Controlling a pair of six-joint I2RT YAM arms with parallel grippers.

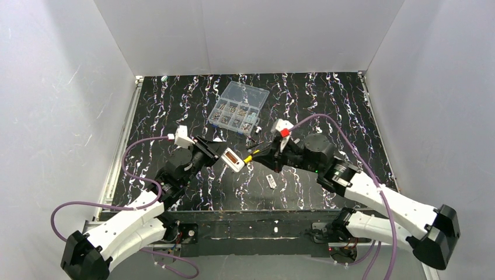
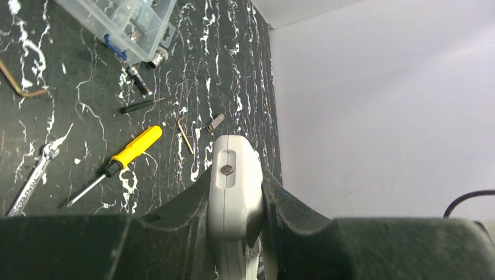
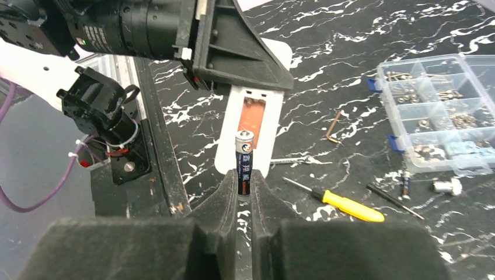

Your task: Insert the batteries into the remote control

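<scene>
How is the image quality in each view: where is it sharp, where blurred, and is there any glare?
Right wrist: the battery is sharp, its label print visible; the right gripper near the lens is blurred and dark. Left wrist: the remote control looks pale, a little washed out; the left gripper is out of focus. Top external: even light, but fine detail is lost.

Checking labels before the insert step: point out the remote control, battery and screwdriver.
remote control [image 3: 252,116]: right wrist view, open battery bay.
battery [image 3: 244,164]: right wrist view, dark label.
screwdriver [image 3: 350,207]: right wrist view, yellow handle.
</scene>
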